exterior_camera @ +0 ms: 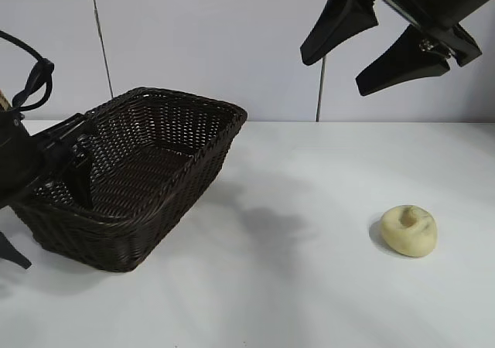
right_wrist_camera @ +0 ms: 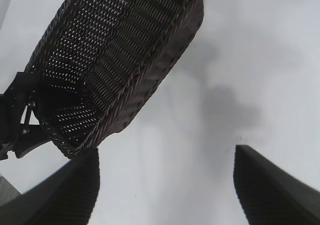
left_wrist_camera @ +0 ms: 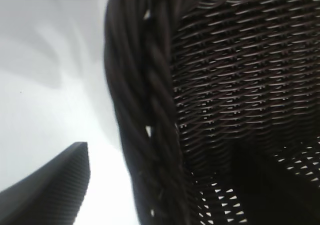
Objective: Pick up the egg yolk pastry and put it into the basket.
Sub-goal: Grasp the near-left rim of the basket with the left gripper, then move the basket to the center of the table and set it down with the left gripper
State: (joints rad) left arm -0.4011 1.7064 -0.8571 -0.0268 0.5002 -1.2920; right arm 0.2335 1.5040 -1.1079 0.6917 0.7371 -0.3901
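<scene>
Sitting untouched on the table, the pastry (exterior_camera: 409, 230) lies well apart from the basket (exterior_camera: 135, 178), so pickup hasn't begun; right gripper (exterior_camera: 379, 50) hangs over bare table away from it, jaws wide and empty, and must descend over it. Left gripper (exterior_camera: 69, 174) straddles the basket's rim, grip impossible to judge, mostly cut off

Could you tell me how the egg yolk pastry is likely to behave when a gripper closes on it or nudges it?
The egg yolk pastry looks soft: its creased, dimpled top suggests it may dent under firm pressure. Its rounded shape might let it roll or scoot across the smooth white table if pushed. Being small, it is probably light.
</scene>
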